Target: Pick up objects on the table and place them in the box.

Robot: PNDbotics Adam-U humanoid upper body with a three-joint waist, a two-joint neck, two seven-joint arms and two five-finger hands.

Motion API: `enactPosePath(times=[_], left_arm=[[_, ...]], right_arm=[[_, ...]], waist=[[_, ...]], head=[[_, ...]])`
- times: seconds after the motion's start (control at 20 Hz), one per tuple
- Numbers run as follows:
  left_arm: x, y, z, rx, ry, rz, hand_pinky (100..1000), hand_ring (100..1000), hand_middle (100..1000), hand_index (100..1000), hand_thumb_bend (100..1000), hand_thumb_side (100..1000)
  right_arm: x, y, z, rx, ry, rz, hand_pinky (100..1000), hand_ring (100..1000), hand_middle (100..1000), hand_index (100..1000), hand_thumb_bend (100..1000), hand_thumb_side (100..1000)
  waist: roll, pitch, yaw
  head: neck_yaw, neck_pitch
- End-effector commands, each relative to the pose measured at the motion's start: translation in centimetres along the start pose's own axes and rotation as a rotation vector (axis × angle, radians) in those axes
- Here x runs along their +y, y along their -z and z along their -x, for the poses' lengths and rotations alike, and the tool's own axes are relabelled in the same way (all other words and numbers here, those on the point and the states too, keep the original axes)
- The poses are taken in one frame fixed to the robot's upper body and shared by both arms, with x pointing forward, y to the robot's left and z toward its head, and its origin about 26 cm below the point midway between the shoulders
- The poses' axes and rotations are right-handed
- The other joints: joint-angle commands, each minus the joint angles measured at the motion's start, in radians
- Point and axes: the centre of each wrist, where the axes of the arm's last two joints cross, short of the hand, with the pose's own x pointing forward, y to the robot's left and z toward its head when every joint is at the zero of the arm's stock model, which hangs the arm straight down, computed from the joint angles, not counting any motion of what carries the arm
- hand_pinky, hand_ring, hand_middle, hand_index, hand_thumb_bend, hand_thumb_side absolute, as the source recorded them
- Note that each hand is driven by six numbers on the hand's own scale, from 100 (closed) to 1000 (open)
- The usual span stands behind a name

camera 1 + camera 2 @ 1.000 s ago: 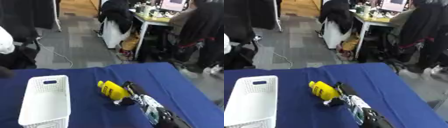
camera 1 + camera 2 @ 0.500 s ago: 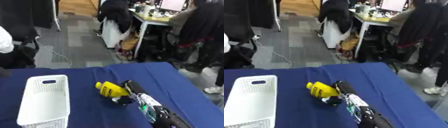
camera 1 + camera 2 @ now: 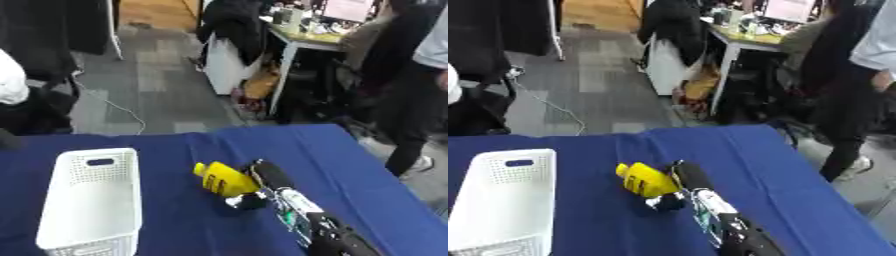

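Blue cloth-covered table [image 3: 367, 165] fills the lower part of both views. White perforated plastic box [image 3: 93, 200], rectangular with a handle slot in its far end wall, stands on the table; taken as landmark. Nothing shows inside the visible part of the box. Yellow plastic object with dark markings, bottle-like or pouch-like shape [image 3: 226, 179], lies on its side on the table to the right of the box, well apart from the box's right wall, roughly level with the box's middle. Exact kind of object not readable. Robot's right arm, black with a white and green section along the forearm, comes in from the lower right and runs up toward the yellow object, further from the box than the object is. Right hand [image 3: 261, 176] sits at the yellow object's right side and near edge, touching or overlapping it; a dark rounded part lies along the object's right edge, and a dark and silver part [image 3: 663, 202] sits just below the object's near corner. Fingers too blurred to read, cannot tell if the hand is clenched, released or grasping the object. Yellow object looks to rest on the table, not lifted, though the contact is not clear. Left hand shows in neither view. Behind the table: grey floor, a desk with clutter, dark garments, people standing at the far right, none touching the table's things.
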Motion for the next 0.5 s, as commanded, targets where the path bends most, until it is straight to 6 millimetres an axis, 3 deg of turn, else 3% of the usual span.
enactPosePath(times=[0.05, 0.2, 0.25, 0.3, 0.5], left_arm=[[0.1, 0.8, -0.5, -0.036, 0.004, 0.014, 634, 596, 827, 837, 207, 825], [0.1, 0.8, -0.5, -0.036, 0.003, 0.014, 635, 596, 826, 837, 206, 825], [0.1, 0.8, -0.5, -0.036, 0.004, 0.015, 635, 596, 826, 837, 206, 824], [0.1, 0.8, -0.5, -0.036, 0.004, 0.014, 635, 596, 826, 837, 207, 824], [0.2, 0.7, -0.5, -0.036, 0.005, 0.012, 635, 596, 826, 837, 206, 825]], right_arm=[[-0.8, 0.1, 0.6, -0.023, -0.01, 0.08, 100, 100, 100, 310, 354, 546], [-0.6, -0.1, 0.2, -0.063, 0.04, 0.143, 100, 100, 100, 287, 203, 637], [-0.6, -0.2, -0.1, -0.076, 0.067, 0.166, 100, 100, 100, 284, 213, 761], [-0.8, -0.2, -0.4, -0.09, 0.1, 0.188, 100, 100, 100, 280, 167, 656], [-1.9, -0.5, -1.9, -0.133, 0.238, 0.258, 100, 100, 100, 277, 154, 655]], waist=[[0.004, -0.011, 0.0], [0.004, -0.011, -0.001], [0.004, -0.011, -0.002], [0.005, -0.011, -0.002], [0.007, -0.011, -0.004]], head=[[-0.015, -0.015], [-0.014, -0.017], [-0.014, -0.017], [-0.013, -0.017], [-0.01, -0.017]])
